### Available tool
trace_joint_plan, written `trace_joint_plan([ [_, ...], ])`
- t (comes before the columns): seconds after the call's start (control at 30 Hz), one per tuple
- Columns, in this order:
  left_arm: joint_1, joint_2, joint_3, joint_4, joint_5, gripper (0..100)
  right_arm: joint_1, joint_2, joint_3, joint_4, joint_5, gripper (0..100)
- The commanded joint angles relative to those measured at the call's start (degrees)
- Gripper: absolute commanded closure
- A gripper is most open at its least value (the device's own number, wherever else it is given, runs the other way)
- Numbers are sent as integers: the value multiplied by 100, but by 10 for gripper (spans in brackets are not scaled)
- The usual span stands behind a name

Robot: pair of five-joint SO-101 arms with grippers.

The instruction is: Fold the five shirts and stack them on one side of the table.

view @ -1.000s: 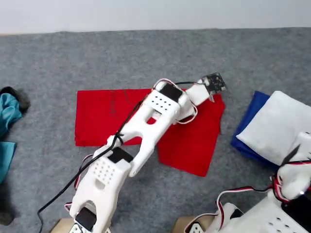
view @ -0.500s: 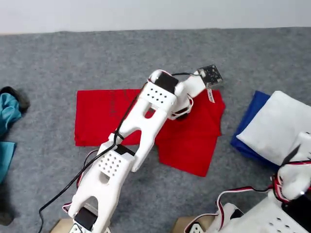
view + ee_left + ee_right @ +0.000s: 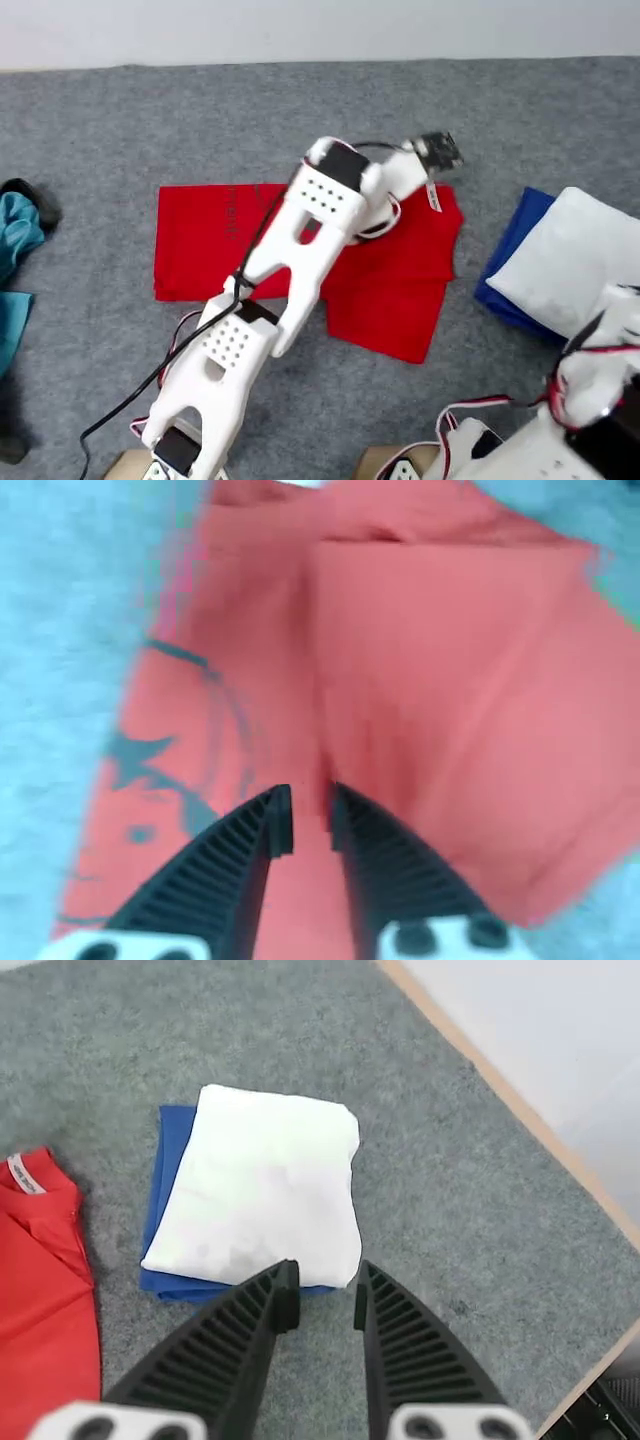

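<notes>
- Shirts, five by the task sentence, listed here from the left of the high view to the right.
- Far left edge: crumpled teal shirt cloth, unfolded and cut off by the frame, lying on the grey carpet-like table cover. Number of pieces there impossible to tell.
- Middle: red cotton shirt spread on the cover, partly folded at most, with one part laid over at an angle, an uneven outline, and the label end toward the folded pile.
- Across the red shirt: white left arm stretched out over it. Left gripper low above the red cloth, jaws a narrow slit apart, nothing clearly pinched between them.
- Right: neatly folded white shirt stacked on a folded blue shirt, near the red one, with a strip of grey cover between.
- Lower right: right gripper hanging above the near edge of that pile, jaws slightly parted, holding nothing.
- Judged progress: two of five folded and stacked at one side, a third in hand, the teal cloth yet to be folded, a fifth unaccounted for. Less than half done.
</notes>
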Motion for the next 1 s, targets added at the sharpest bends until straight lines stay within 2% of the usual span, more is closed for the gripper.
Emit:
trace_joint_plan([
  [0.0,-9,-484,541,105,-211,972,66,-189,70,224,53,896],
  [0.2,-695,-62,822,-448,-246,984,66,-286,193,224,53,895],
  [0.3,-826,167,690,-536,-369,984,66,-286,193,224,53,895],
  [0.47,-765,352,426,-431,-369,984,48,-286,193,224,53,896],
  [0.57,-738,290,-198,44,-360,984,48,-286,185,224,53,897],
  [0.7,-677,-62,-716,176,-53,985,48,-286,176,224,53,897],
  [0.87,-273,-343,242,167,-62,985,48,-286,176,224,35,897],
  [0.97,-264,-334,866,-18,-70,985,48,-286,176,224,35,897],
])
